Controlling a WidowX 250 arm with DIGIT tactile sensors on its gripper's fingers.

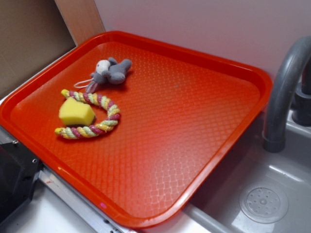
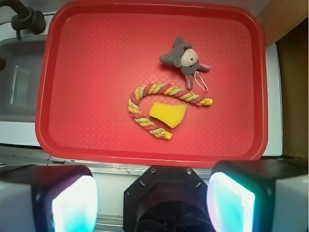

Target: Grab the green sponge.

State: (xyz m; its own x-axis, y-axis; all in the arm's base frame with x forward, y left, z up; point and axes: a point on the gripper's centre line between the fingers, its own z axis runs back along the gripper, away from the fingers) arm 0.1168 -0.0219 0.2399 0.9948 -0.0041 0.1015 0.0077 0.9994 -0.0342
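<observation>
The green sponge (image 1: 76, 112) (image 2: 167, 114) is a yellow foam wedge lying on the red tray (image 1: 194, 145) (image 2: 96, 72), inside the curve of a braided rope ring. My gripper (image 2: 153, 203) hangs high above the tray's near edge, well short of the sponge. Its two pale fingers (image 2: 75, 205) stand wide apart at the bottom of the wrist view with nothing between them. The gripper does not show in the exterior view.
A yellow-pink-green rope ring (image 1: 95, 116) (image 2: 159, 104) curls around the sponge. A grey plush animal (image 1: 109, 73) (image 2: 185, 60) lies just beyond it. A grey sink (image 1: 272, 194) (image 2: 19, 82) with a curved tap (image 1: 284, 92) borders the tray. A black robot base (image 1: 14, 179) sits nearby.
</observation>
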